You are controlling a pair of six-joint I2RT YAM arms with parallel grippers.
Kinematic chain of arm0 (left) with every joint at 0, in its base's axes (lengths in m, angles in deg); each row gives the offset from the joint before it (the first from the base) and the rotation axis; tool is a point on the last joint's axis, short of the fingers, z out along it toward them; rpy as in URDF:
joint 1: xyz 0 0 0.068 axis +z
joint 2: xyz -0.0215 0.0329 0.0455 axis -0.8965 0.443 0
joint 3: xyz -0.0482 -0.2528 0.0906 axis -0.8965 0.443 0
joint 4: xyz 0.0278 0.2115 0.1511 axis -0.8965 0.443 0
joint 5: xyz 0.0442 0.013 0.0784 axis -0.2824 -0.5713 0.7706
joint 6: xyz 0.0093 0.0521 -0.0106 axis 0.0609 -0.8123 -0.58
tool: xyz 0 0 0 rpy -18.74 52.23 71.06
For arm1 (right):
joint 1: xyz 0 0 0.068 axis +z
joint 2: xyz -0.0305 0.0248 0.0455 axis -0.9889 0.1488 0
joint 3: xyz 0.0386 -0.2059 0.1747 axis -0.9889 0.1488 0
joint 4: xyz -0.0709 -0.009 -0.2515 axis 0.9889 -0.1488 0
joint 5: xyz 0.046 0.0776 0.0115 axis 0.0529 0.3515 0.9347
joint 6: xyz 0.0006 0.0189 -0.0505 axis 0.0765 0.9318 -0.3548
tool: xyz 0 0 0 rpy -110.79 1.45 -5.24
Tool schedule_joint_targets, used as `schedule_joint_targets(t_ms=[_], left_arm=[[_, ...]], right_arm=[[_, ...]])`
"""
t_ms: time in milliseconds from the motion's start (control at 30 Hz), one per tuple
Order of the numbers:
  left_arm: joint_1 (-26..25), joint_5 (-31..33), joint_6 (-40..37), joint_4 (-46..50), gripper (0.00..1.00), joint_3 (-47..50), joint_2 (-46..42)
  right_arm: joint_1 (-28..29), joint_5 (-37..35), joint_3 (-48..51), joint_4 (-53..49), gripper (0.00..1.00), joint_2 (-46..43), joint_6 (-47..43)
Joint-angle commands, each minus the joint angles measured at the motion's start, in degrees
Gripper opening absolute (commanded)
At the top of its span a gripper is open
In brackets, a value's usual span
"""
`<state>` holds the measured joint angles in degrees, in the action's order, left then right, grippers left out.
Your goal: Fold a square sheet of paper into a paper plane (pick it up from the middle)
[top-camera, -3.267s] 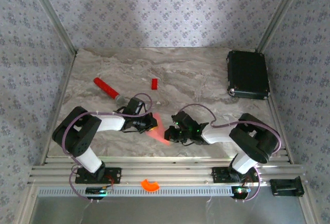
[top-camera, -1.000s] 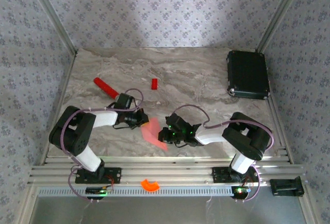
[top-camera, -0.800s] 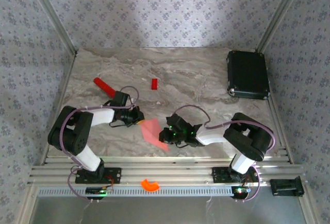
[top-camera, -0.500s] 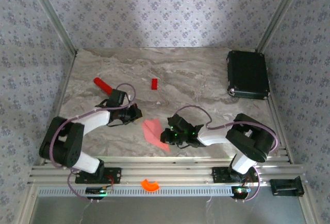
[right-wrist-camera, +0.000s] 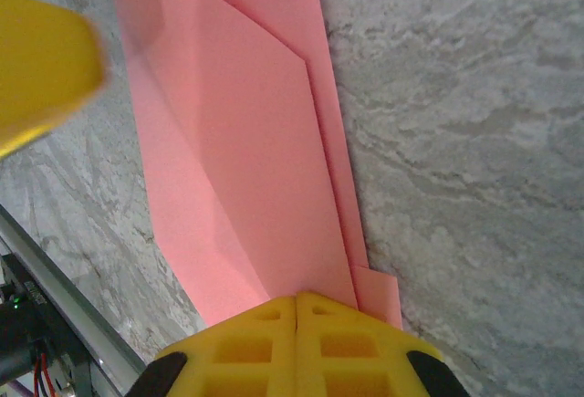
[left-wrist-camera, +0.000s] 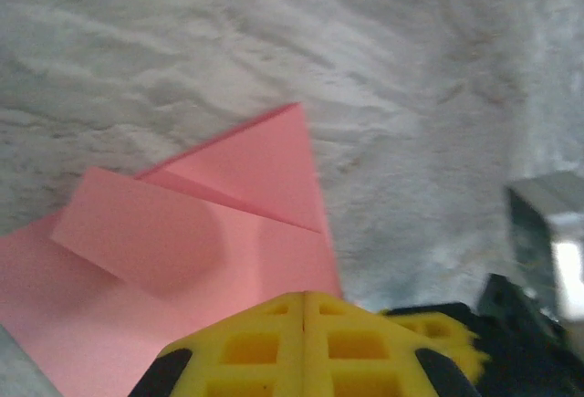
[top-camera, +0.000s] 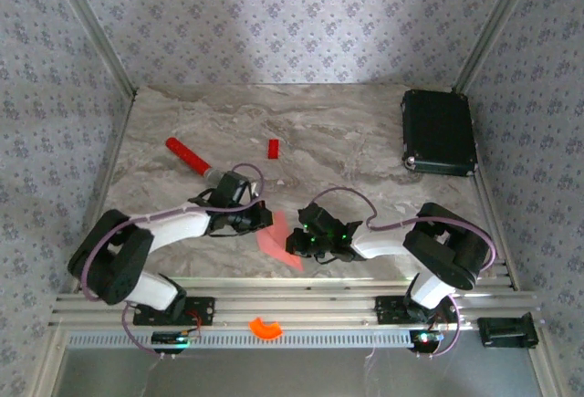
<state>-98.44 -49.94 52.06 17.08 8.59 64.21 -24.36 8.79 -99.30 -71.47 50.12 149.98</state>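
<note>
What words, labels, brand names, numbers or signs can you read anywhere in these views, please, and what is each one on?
No text can be read.
folded pink paper: blank on the faces that show.
black case: no legible marking.
wallpaper: floral pattern, no writing.
small boards on the near rail: any print is too small to read.

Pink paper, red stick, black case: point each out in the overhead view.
pink paper (top-camera: pixel 276 243), top external view, on its flat middle.
red stick (top-camera: pixel 186 154), top external view, middle of the red shaft.
black case (top-camera: pixel 439 130), top external view, centre of the lid.
</note>
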Motion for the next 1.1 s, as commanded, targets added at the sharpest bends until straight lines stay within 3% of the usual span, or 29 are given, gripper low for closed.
schedule_joint_targets(t_ms=[0,233,400,633,1067], left_arm=[[1.5,1.0,-0.9,-1.0,0.00,-1.5,3.7],[9.4,0.6,-6.1,3.6,0.00,-2.3,7.2],[10.0,-0.2,-6.2,6.2,0.00,-3.0,1.9],[6.1,-0.1,-2.6,5.7,0.00,-3.3,-3.1],[-0.8,-0.6,1.9,-1.6,0.00,-3.2,7.3]], right_arm=[[0.0,-2.2,3.0,-10.6,0.00,2.0,-1.0],[0.0,-2.0,2.9,-9.8,0.00,2.4,-0.9],[0.0,-2.1,3.0,-10.3,0.00,1.9,-1.1],[-0.2,-2.5,2.8,-11.2,0.00,1.2,-1.4],[-0.3,-1.9,1.7,-11.2,0.00,2.1,-2.0]])
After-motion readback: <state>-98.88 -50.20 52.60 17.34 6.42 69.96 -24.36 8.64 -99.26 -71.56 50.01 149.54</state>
